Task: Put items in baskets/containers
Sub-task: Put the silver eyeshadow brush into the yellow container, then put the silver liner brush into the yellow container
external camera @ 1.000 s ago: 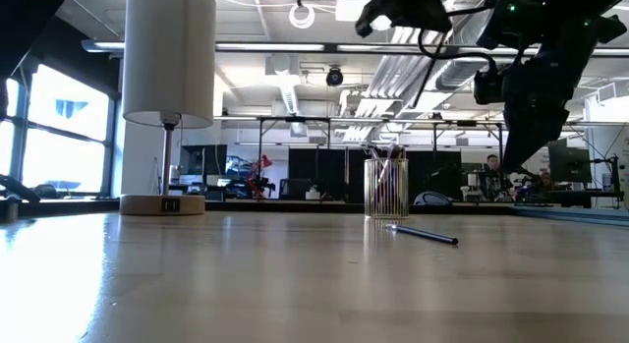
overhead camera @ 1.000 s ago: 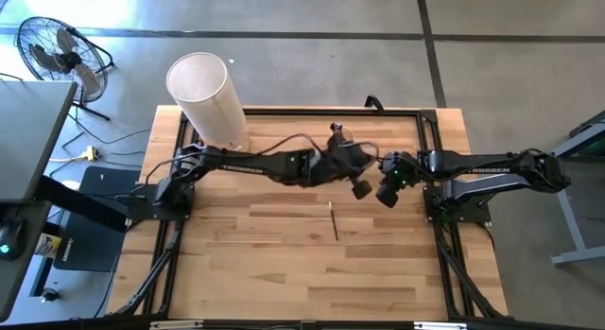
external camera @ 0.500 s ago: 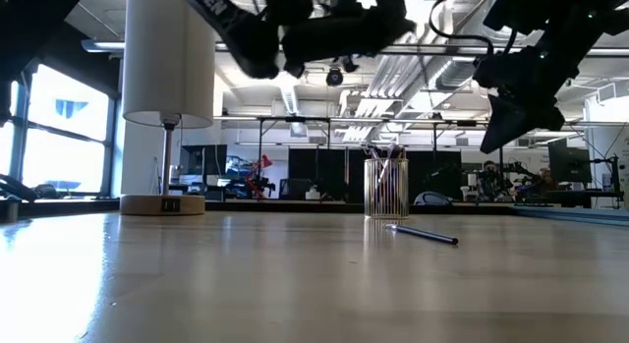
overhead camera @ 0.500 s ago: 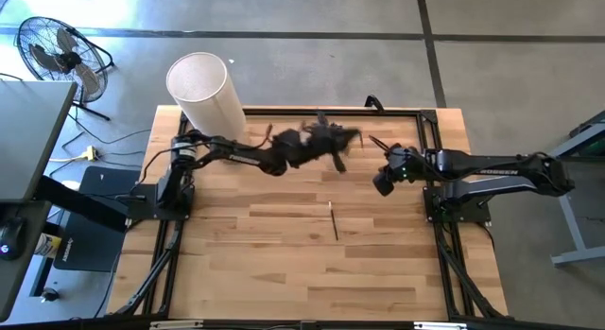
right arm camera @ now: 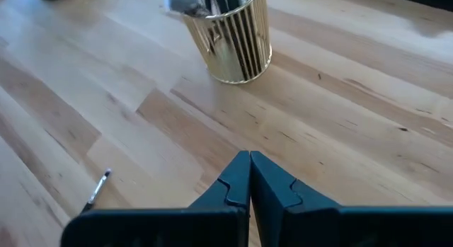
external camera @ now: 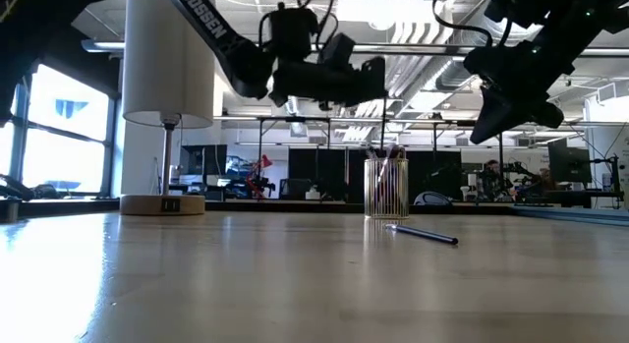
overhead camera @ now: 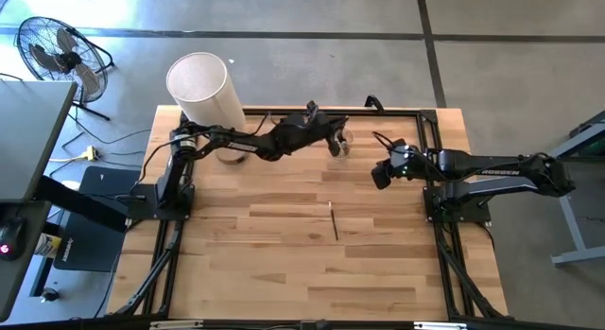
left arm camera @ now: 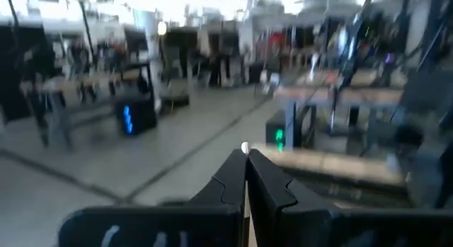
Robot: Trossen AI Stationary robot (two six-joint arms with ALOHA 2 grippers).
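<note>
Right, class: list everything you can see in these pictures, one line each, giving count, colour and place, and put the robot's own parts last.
Metal cup: one, yellowish, ribbed, far side of the table, right of the middle.
Brushes in the cup: several, dark, count unclear, standing upright.
Loose brush: one, thin, dark, lying flat on the table near the middle.
White cylinder: one, on a wooden base, far left corner of the table.
Table: one, light wood.
Fan: one, dark, on the floor beyond the table's left corner.
Left gripper: dark, shut, raised beside the cup.
Right gripper: dark, shut, raised right of the cup.
</note>
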